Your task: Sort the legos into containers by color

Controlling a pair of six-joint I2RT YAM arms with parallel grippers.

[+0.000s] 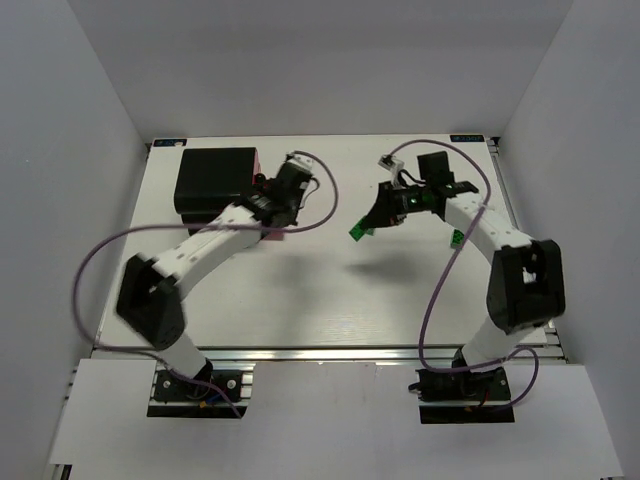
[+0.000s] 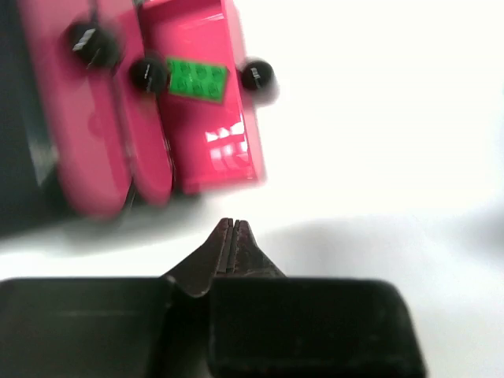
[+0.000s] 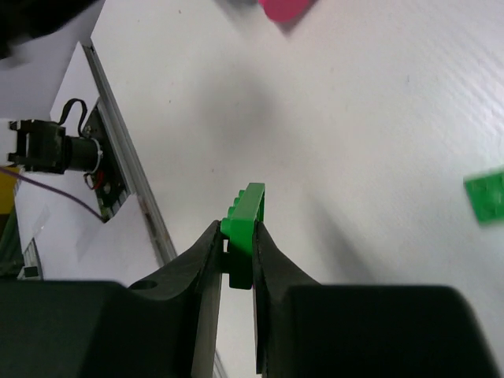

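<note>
My right gripper is shut on a green lego strip, held on edge above the white table; in the top view the gripper is mid-table with the lego at its tip. A second green lego lies on the table to the right, and it also shows in the top view. My left gripper is shut and empty, just in front of the pink drawers. The pulled-out drawer holds a green lego. In the top view my left gripper is beside the black cabinet.
Round black knobs stick out from the drawer fronts. A corner of a pink drawer shows at the top of the right wrist view. The table's aluminium rail and a motor lie to the left in that view. Purple cables loop from both arms.
</note>
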